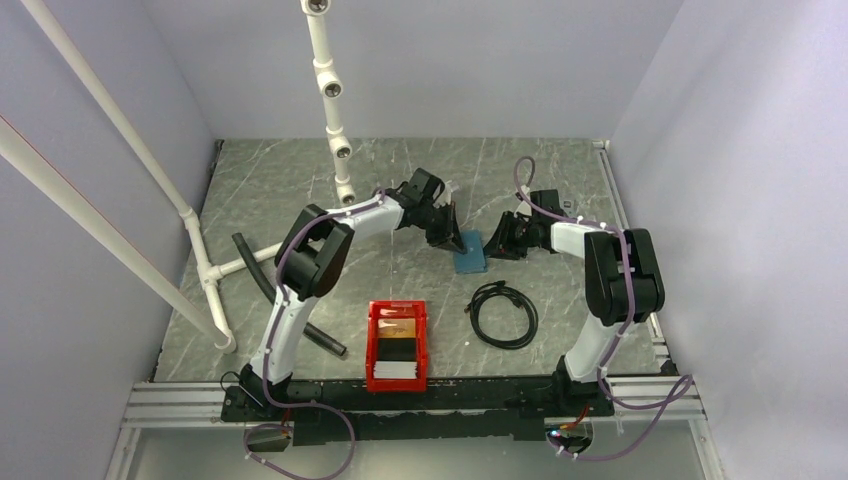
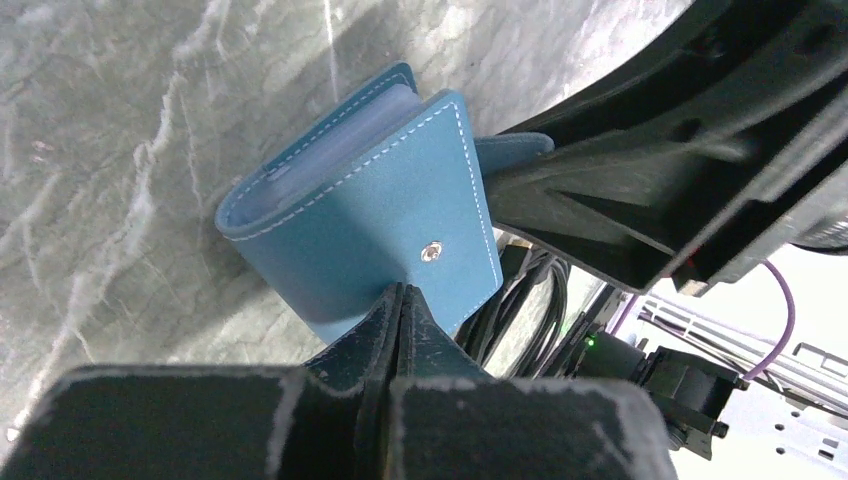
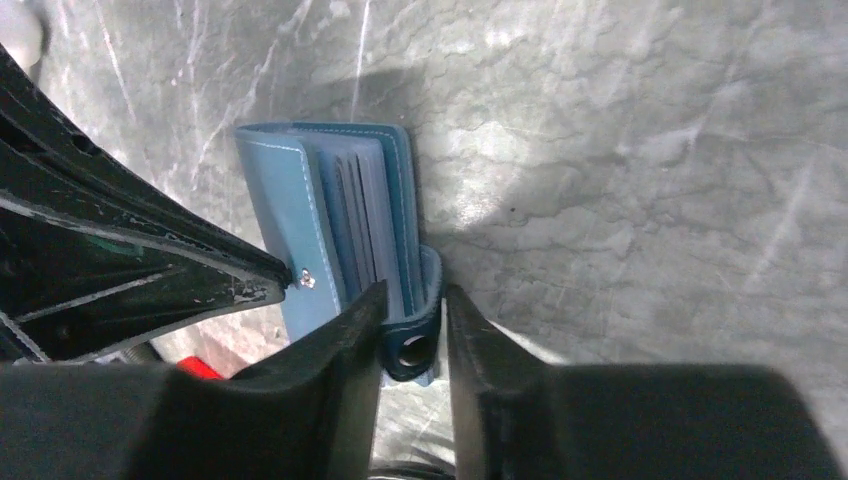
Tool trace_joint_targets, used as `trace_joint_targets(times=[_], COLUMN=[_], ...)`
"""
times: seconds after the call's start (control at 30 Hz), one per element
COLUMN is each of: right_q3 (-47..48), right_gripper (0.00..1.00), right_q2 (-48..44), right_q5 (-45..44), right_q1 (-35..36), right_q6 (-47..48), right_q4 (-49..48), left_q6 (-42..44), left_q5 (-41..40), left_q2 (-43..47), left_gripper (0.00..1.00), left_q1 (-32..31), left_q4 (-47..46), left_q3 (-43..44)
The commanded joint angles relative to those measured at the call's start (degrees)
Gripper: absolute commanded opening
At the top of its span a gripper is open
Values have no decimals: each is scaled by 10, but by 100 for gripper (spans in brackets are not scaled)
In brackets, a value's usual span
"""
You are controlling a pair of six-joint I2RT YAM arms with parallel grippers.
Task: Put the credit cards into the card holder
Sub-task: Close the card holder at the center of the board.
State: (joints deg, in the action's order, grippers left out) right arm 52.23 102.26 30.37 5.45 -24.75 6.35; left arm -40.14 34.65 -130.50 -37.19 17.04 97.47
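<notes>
The card holder (image 1: pixel 470 257): where is it lying, and which way is it pointing?

It is lying on the grey table (image 1: pixel 560 180), towards the back, between my two grippers. From above, its long axis is running from the near side towards the back wall, slightly slanted. It is standing partly open. In my right wrist view the fold is facing away from me, and the pocket leaves and the strap (image 3: pixel 410 345) are pointing towards my right fingers.

What are your grippers doing?

My left gripper (image 2: pixel 400 300) is pressing against the raised cover's outer face just beside the snap stud (image 2: pixel 432 251), fingers pressed together. My right gripper (image 3: pixel 414 300) is open around the strap, its fingers standing a narrow way apart with the strap between them.

And the credit cards?

The credit cards (image 1: pixel 397 368) are sitting in the red bin (image 1: pixel 372 345) near my bases, well apart from the card holder, the whitish ones nearer me and the orange-gold one behind them.
</notes>
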Motion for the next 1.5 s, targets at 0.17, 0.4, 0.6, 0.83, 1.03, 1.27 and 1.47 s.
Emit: trace_joint_targets(times=[0.17,0.4,0.6,0.83,1.03,1.27,1.47], right_q3=[23,25,36,35,33,31,34], right_gripper=[49,38,31,31,29,20,17], right_q2=[-72,-72,-78,-89,-103,-103,-94], right_q5=[-52,-41,-55,-72,-88,-90,-93], right_q1=[3,4,10,11,12,12,12], right_q6=[35,38,45,51,52,53,55], right_q4=[53,40,46,53,54,58,61], left_q6=[13,20,25,32,33,33,35], left_q5=[9,5,7,0,2,3,2], left_q2=[-36,-43,-46,-47,-48,-51,-50], left_gripper=[0,0,0,0,0,0,0], left_q1=[3,3,3,3,3,3,3], left_q4=[17,38,42,49,48,48,50], left_q3=[44,50,50,50,50,47,48])
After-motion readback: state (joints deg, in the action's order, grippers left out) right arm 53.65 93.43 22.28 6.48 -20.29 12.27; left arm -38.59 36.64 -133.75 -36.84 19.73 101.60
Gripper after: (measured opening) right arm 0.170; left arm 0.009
